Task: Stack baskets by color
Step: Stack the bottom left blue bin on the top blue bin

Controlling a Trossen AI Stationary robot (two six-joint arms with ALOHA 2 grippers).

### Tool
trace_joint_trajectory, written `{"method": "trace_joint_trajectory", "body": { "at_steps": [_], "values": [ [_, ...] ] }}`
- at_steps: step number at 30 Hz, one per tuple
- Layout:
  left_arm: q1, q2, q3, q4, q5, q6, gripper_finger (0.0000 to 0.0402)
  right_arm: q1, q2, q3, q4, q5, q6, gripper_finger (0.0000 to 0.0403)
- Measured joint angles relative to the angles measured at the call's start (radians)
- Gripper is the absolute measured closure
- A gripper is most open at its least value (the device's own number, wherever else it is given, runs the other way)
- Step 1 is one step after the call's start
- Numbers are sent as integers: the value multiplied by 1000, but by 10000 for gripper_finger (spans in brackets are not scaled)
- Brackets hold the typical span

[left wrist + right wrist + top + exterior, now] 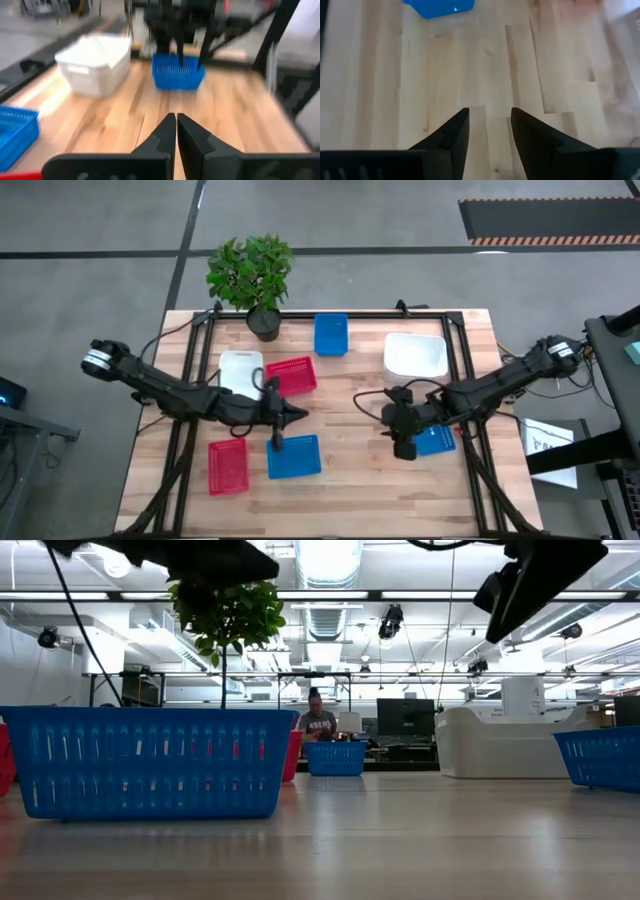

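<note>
High view layout: seven baskets show on the bench [350, 490]: a blue basket [294, 456] at front centre, a red basket [227, 466] just beside it, a tilted red basket [291, 376] touching a white basket [241, 368], a far blue basket [331, 334], a white stack [415, 355], and a right blue basket [437, 441] partly under the right arm.
Step in hand: sorting looks barely begun; blues and reds lie apart, unstacked.
Left gripper [296, 415]: jaws clenched on nothing, hanging over the bench behind the front blue basket.
Right gripper [489, 131]: jaws released and empty, above bare wood just beside the right blue basket.
Next move: probably a rim grasp on one blue basket, then nesting it squarely into another.
Low view only: a person [317, 722] sits beyond the bench; the plant [228, 615] rises behind the near basket.
Left wrist view only: the other arm's parted fingers hanging just over the right blue basket.
</note>
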Motion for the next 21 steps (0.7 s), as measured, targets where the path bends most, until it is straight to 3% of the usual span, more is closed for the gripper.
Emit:
{"method": "trace_joint_trajectory", "body": {
  "at_steps": [5, 10, 16, 21],
  "values": [
    [-2, 53, 174, -427, 62, -24, 402, 15, 21, -1, 1, 24, 0, 268],
    [-2, 115, 260, -681, 221, -18, 402, 16, 22, -6, 7, 27, 2, 271],
    [-2, 183, 258, -739, 256, 8, 398, 16, 25, -6, 8, 27, 3, 269],
    [0, 253, 266, -734, 264, 67, 344, 16, 25, -6, 13, 27, 3, 270]
  ]
}}
